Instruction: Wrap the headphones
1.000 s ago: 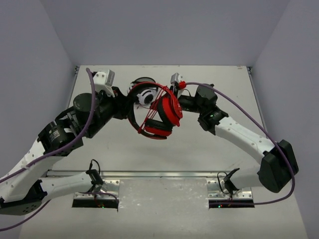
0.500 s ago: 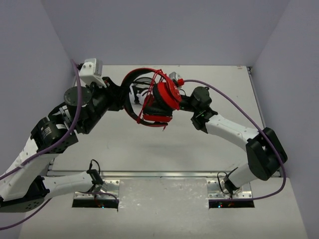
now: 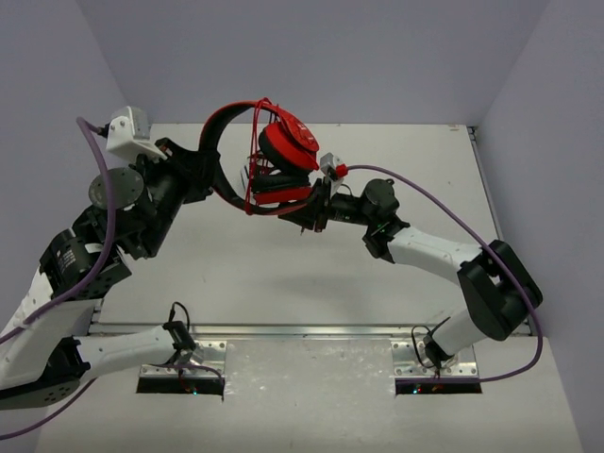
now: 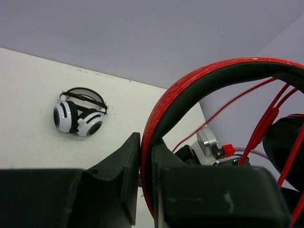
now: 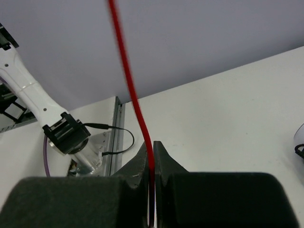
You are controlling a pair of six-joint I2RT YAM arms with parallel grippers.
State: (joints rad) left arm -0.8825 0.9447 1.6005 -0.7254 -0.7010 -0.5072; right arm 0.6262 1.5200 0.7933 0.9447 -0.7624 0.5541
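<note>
The red headphones (image 3: 283, 142) hang in the air over the back of the table, ear cups tilted to the right. My left gripper (image 3: 208, 179) is shut on the red headband (image 4: 199, 80), which is pinched between its two black fingers (image 4: 123, 166). Several strands of the thin red cable (image 3: 253, 165) run across the band and cups. Just below the cups, my right gripper (image 3: 307, 212) is shut on the cable (image 5: 128, 80), which rises straight up from between its fingertips (image 5: 151, 145).
White-and-black striped headphones (image 4: 78, 116) lie on the white table behind the red ones. A metal rail (image 3: 283, 330) runs along the near edge by the arm bases. Grey walls enclose the table on the left, back and right.
My left arm has lifted the headphones up and to the left. My right gripper has moved down a little and closed on the cable.
</note>
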